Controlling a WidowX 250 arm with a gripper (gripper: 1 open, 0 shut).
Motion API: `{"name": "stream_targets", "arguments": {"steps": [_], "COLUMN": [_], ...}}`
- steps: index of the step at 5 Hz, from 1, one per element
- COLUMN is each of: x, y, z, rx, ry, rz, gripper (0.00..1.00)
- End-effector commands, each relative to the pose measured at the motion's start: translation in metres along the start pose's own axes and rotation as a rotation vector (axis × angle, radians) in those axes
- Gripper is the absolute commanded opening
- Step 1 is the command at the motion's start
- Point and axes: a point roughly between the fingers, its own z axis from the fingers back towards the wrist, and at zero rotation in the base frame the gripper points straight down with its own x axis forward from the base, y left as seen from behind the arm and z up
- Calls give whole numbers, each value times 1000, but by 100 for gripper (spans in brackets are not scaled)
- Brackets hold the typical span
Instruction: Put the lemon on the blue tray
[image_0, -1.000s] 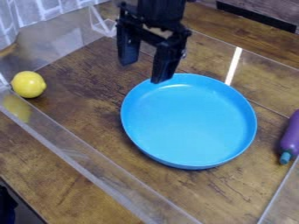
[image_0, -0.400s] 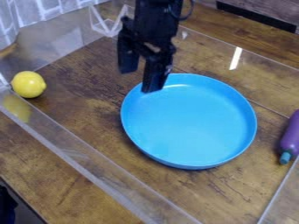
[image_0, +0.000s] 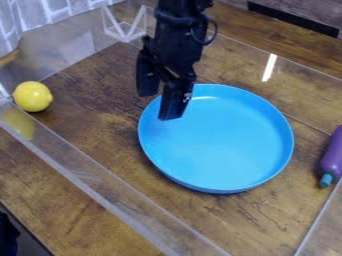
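The lemon (image_0: 32, 96), small and bright yellow, rests on the wooden table near the left edge. A large round blue tray (image_0: 221, 150) lies in the middle, with nothing in it. My black gripper (image_0: 158, 97) points down over the tray's upper-left rim, well to the right of the lemon. Its two fingers (image_0: 171, 103) stand apart and open, holding nothing.
A purple elongated object (image_0: 330, 156) lies at the right edge beside the tray. Clear plastic walls (image_0: 80, 45) border the table at the left and front. Bare wood (image_0: 94, 120) lies between the lemon and the tray.
The gripper has come down and shifted left toward the tray's left rim, and its wrist has rolled a little. The lemon and tray have stayed put.
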Motion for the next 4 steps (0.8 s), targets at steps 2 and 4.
{"name": "stream_targets", "arguments": {"steps": [2,4], "x": [15,25], "y": [9,9], "z": [19,12], "rx": [29,27], "ry": [-44,-37], "rz": [-33,-46], "gripper": [100,100]}}
